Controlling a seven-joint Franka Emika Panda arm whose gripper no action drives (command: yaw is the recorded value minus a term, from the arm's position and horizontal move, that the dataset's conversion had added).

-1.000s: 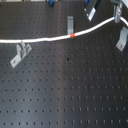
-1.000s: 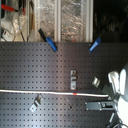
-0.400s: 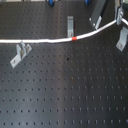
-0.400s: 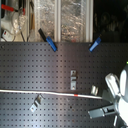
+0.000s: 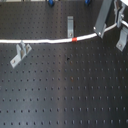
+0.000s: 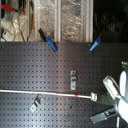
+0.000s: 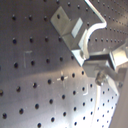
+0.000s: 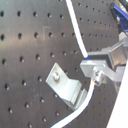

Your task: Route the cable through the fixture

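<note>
The cable [image 5: 40, 40] is a thin white cord lying across the black perforated board, with a red band [image 5: 74, 38]; it also shows in the second exterior view [image 6: 45, 93]. The fixture is three metal brackets [image 5: 19, 54], [image 5: 70, 22], [image 5: 121, 40]. The cable passes just behind the first bracket and in front of the second. My gripper [image 5: 100, 33] is partway along the cable toward the first exterior view's right, shut on it. In the second wrist view the cable [image 8: 75, 30] curves past a bracket [image 8: 62, 82] and into my gripper [image 8: 95, 70].
Two blue clamps [image 6: 48, 41], [image 6: 95, 44] sit at the board's far edge in the second exterior view, with shelves and clutter [image 6: 15, 20] beyond them. The perforated board [image 5: 65, 95] stretches toward the first exterior view's bottom.
My gripper has shifted a little toward the second exterior view's bottom. The held stretch of the cable has come with it and now lies flatter.
</note>
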